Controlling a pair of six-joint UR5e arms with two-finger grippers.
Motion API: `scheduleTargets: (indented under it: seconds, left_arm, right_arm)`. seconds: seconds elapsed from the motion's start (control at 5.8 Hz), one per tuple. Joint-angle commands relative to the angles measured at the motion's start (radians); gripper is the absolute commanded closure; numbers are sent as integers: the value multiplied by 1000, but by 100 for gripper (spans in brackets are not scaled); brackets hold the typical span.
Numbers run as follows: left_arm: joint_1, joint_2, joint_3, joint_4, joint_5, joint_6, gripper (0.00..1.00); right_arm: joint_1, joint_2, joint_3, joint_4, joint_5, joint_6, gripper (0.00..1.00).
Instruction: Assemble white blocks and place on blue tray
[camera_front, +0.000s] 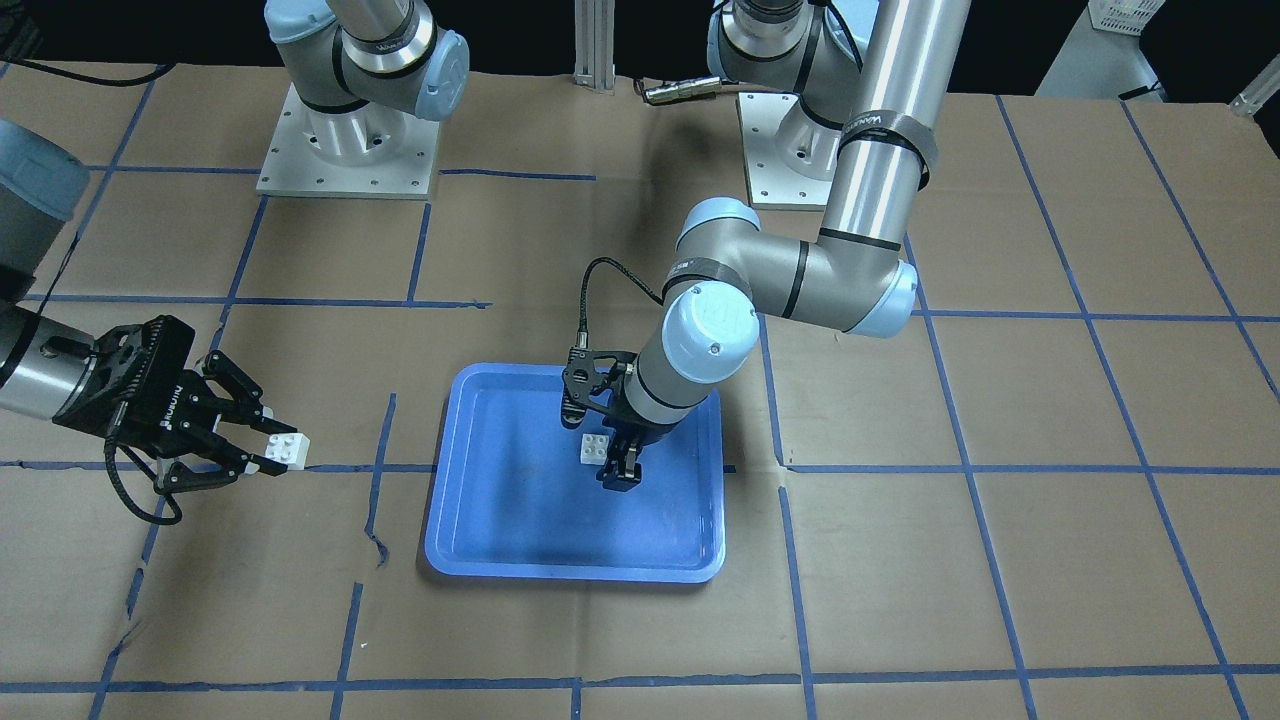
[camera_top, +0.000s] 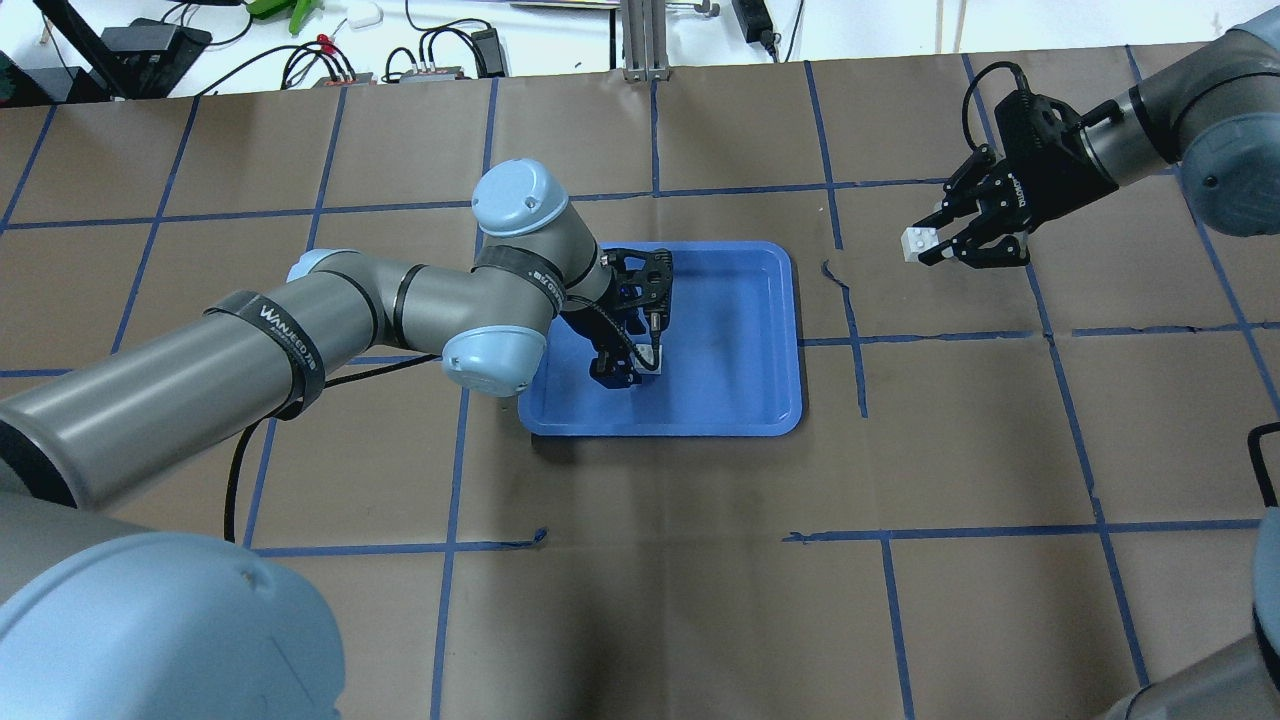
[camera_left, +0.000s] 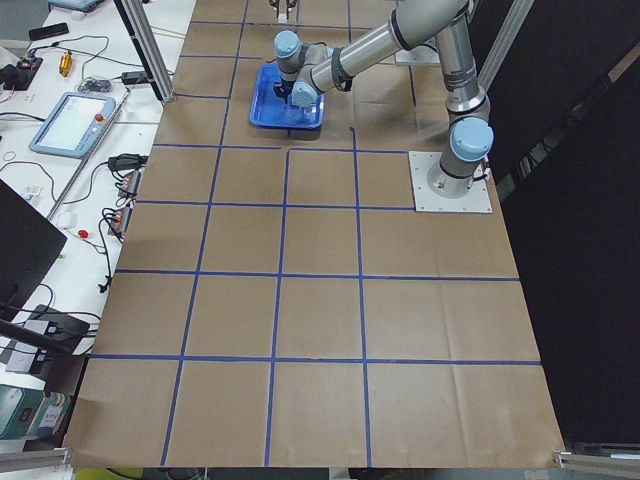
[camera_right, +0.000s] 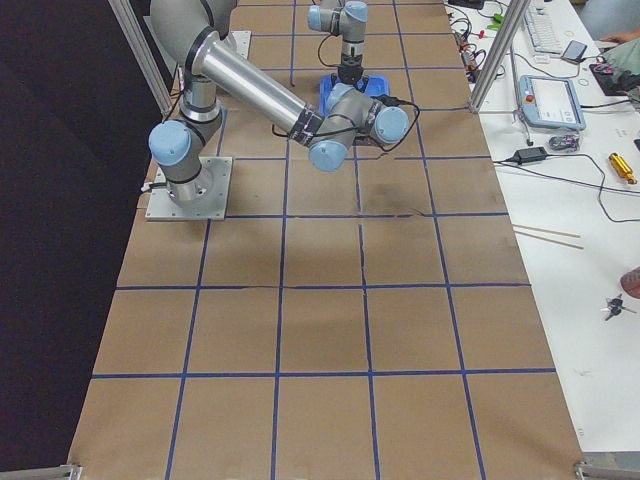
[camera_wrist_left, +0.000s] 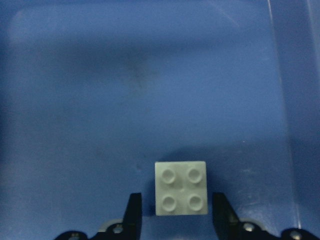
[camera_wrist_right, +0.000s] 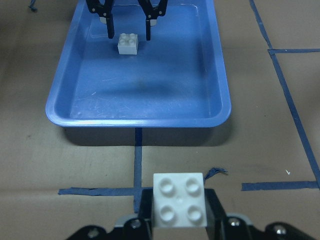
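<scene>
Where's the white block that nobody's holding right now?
The white block sits studs-up on the floor of the blue tray, between the open fingers of the left gripper without touching them, near the tray's middle in the front-facing view.

Jaws of the left gripper (camera_wrist_left: 176, 197) straddled one white block (camera_wrist_left: 180, 188) with side gaps. The left arm (camera_top: 400, 300) overhung the left edge of the blue tray (camera_top: 740, 300); bare floor faced the right gripper (camera_wrist_right: 178, 205), filled by a second block (camera_wrist_right: 178, 199).

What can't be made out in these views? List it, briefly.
- Overhead: the left gripper covers most of the tray block.
- Right wrist: the held block hides its own underside.
- Side views: both are too small to see.
</scene>
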Motion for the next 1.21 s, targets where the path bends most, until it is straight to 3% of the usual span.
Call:
scheduleTargets:
  seconds: [0.0,0.69,0.86,1.03]
  left_arm:
    - [10,66,27,-100,39,-17,1]
    - [115,356,33,-492,78,-61,1]
    - [122,393,45,-505,142,-148,1]
    - [120,398,107,-552,199,-223,1]
  right_arm:
    - [10,-2,3,1,-6,-6,88]
    - [151,-18,68,-14,7,28,88]
    - [215,-37,110,-85,11,119,88]
    - [265,-37,171,-229,11,204,88]
